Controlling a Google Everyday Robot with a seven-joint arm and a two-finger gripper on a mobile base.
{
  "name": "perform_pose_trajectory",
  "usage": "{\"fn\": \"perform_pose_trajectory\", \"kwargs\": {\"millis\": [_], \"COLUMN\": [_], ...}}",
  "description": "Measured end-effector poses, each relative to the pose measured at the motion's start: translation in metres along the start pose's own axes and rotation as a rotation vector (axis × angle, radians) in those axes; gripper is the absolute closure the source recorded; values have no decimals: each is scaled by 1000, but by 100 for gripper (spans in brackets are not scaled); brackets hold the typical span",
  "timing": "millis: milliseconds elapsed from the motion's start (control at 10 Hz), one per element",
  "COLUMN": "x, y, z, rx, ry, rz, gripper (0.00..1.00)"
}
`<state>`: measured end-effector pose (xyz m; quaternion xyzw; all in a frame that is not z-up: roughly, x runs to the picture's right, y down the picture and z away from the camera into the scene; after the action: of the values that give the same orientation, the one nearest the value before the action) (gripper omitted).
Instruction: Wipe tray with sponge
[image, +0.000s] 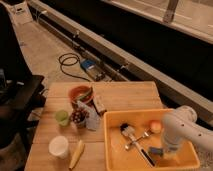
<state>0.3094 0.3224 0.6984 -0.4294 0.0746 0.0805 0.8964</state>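
1. The tray is set on the right part of the wooden worktop.
2. Several items are contained in the tray, among them a brush with a black handle near the middle, a small orange-pink ball toward the far wall, and the sponge on the floor near the right wall.
3. The gripper is lowered into the tray, to the right of the brush. Its state cannot be told, as it is hidden by the white arm.
4. A round orange-brown bowl is placed left of the tray.
5. A green cup, a white cup and a banana are placed on the left side.
6. A coiled cable lies on the floor beyond the worktop.
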Motion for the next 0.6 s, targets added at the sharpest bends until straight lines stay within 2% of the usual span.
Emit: {"fn": "perform_pose_trajectory", "kwargs": {"millis": [100, 300, 400, 600], "x": [14, 19, 15, 6], "y": [-8, -25, -36, -40], "z": [1, -1, -4, -6], "rx": [7, 30, 41, 48], "ry": [27, 47, 46, 38], "rz": [29, 54, 59, 44], "gripper": [100, 100, 100, 100]}}
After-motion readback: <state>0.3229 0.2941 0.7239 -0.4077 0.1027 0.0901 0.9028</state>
